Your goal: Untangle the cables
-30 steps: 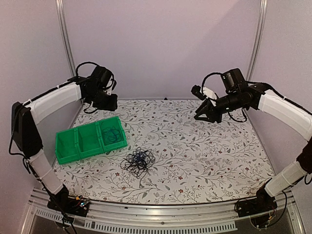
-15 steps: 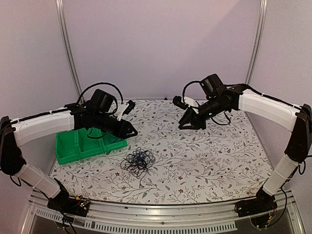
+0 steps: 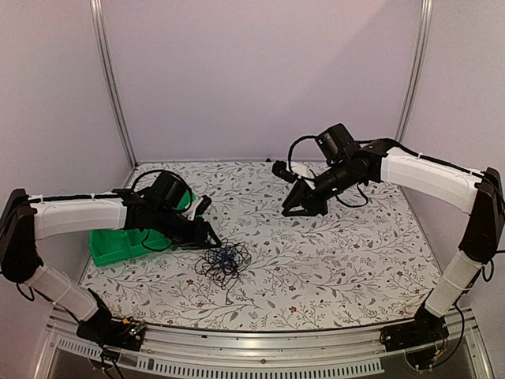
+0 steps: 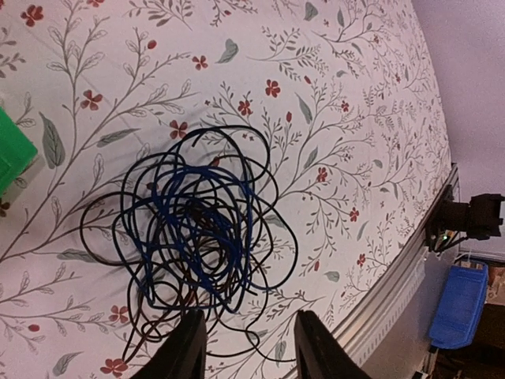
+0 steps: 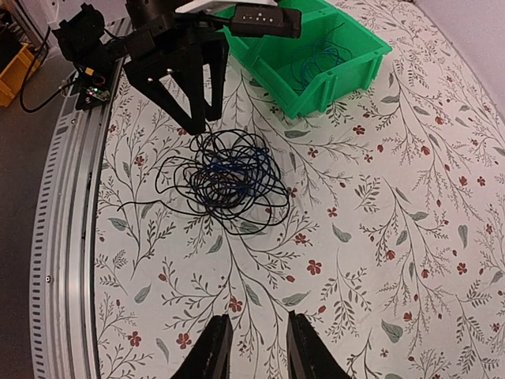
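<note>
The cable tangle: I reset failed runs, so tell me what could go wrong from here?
1. The open left gripper sits at the edge of the cables; closing there may catch several strands and lift the whole knot.
2. The blue cable is woven deep into the knot, so pulling it might tighten things.

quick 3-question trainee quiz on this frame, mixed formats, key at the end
1. True or false: the left fingers are shut on the cable tangle.
2. One cable in the tangle differs in colour from the black ones. It is: A red, B blue, C yellow.
3. Fill in: by the robot's own sides, the green bin lies to the tangle's ____.

Key: 1 false, they stand open; 2 B; 3 left.
</note>
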You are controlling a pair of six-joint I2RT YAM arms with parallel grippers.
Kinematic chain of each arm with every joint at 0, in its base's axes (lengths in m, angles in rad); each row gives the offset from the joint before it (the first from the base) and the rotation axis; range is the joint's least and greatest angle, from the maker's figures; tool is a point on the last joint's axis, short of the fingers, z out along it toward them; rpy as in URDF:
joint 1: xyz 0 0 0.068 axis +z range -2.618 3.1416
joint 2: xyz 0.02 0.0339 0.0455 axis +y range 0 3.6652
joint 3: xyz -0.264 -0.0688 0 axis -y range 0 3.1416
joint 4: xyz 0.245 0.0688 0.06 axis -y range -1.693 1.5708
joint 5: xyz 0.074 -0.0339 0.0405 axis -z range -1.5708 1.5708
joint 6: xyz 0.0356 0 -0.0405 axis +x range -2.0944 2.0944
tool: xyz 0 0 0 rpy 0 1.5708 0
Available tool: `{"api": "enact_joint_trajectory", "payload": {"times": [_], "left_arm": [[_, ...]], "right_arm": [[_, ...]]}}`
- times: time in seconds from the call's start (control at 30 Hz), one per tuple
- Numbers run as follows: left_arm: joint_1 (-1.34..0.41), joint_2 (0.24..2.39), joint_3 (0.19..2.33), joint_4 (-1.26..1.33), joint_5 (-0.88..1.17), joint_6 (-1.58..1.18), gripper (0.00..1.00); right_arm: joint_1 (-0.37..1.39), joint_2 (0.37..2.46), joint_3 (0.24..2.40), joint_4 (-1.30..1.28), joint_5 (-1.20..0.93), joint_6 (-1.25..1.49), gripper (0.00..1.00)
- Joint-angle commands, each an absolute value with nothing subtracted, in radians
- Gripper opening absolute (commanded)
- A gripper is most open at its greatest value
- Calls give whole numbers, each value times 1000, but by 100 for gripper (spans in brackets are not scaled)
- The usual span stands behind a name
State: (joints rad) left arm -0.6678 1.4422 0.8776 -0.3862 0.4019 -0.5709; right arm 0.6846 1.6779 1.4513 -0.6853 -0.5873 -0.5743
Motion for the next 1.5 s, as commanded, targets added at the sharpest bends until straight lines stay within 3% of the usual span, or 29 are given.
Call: {"api": "enact_joint_trajectory", "payload": {"times": [0.0, 0.2, 0.4, 0.53, 0.7, 0.83, 1.23, 1.47], "left_arm": [[-677, 1473, 867, -347, 399, -674, 41], [-676, 1547, 900, -322, 410, -689, 33], [-673, 1622, 1014, -384, 358, -672, 9], [-686, 1613, 1132, -374, 333, -563, 0], [-734, 1555, 1272, -277, 415, -357, 0], [-749, 1532, 1349, -226, 472, -270, 0], [-764, 1572, 1489, -218, 494, -255, 0], [-765, 1564, 1469, -208, 510, -262, 0]], "right_arm": [[686, 1666, 1421, -665, -607, -555, 29], [686, 1642, 1387, -654, -600, -554, 29], [686, 1610, 1376, -650, -579, -546, 29], [686, 1582, 1396, -667, -562, -542, 28], [675, 1522, 1496, -661, -534, -536, 25], [657, 1481, 1548, -587, -523, -519, 29], [650, 1500, 1619, -629, -660, -560, 64], [650, 1537, 1568, -587, -522, -569, 61]]}}
